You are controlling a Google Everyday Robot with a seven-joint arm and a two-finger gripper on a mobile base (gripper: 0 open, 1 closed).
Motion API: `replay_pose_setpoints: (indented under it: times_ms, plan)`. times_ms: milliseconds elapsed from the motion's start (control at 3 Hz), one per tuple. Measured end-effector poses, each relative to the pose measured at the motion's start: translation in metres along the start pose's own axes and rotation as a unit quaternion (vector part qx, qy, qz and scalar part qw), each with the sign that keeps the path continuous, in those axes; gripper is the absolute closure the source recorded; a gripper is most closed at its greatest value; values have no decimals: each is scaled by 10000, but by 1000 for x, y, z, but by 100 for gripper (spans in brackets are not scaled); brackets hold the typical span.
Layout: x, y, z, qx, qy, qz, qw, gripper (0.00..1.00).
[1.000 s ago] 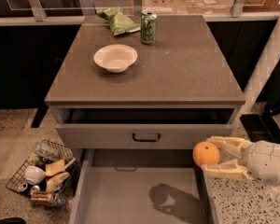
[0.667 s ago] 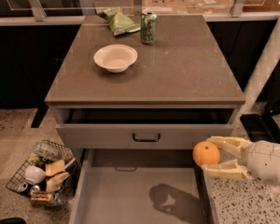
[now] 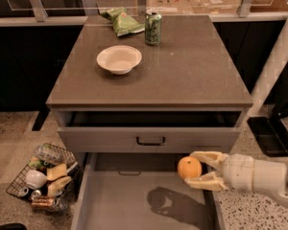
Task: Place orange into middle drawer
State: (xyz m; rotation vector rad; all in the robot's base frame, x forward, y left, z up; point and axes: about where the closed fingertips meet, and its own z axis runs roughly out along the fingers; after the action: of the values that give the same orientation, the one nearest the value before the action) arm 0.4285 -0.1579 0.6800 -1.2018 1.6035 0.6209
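My cream-white hand [image 3: 192,170] is low on the right, its two fingers closed around the small round orange [image 3: 189,167]. The orange hangs above the right side of the open, wide grey middle drawer [image 3: 120,205] (its front end is cut off). I can't see most of the arm. A white bowl [image 3: 119,59] sits on the brown bench [image 3: 197,75].
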Motion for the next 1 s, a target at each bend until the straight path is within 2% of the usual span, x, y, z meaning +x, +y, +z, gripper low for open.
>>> replay_pose_setpoints:
  times_ms: [333,667,1000]
  plan:
    - [34,18,54,-204,-207,279,9992,100]
    - [52,37,104,-367,-331,460,9977,100]
    - [73,77,185,-630,-429,583,9954,100]
